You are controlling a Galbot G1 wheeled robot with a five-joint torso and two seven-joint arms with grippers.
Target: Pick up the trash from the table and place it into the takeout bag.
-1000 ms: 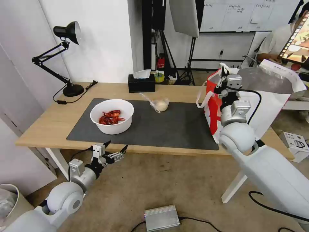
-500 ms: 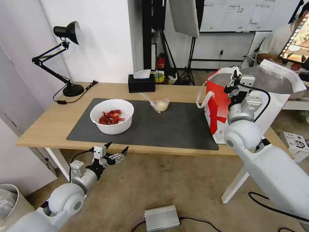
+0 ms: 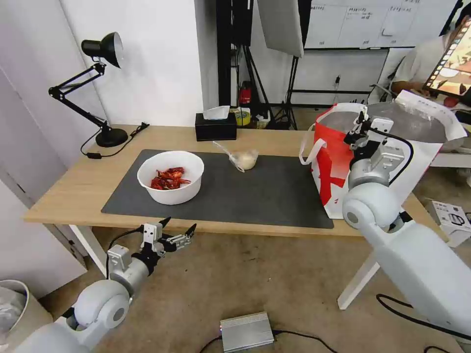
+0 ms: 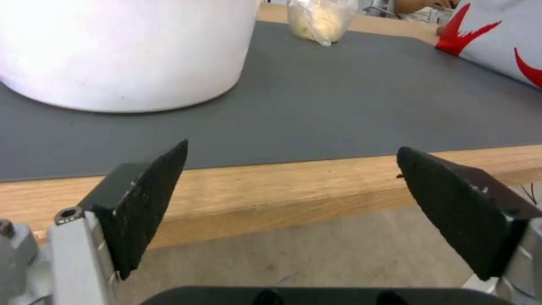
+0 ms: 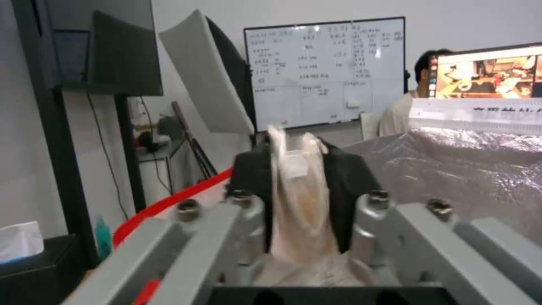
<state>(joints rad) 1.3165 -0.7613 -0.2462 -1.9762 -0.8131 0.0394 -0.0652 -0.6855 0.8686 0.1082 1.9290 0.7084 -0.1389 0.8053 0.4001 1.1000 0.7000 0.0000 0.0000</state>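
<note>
While releasing trash, right pincer point(image 5: 299, 178) over foil-lined bag point(image 3: 417, 122)

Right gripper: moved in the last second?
Yes. The right gripper, opening to release trash, shifted rightward from the takeout bag's near left edge to over its foil-lined opening.

A mat point(image 3: 245, 186) is lying on the worktop point(image 3: 73, 186). The bowl point(image 3: 170, 176) is sitting on the mat's left part, with the small plastic bag behind it and to its right. The takeout bag point(image 3: 343, 162) is standing at the mat's right end. A tissue box point(image 3: 216, 126) and a lamp point(image 3: 100, 98) are standing along the rear edge, the lamp farther left.
</note>
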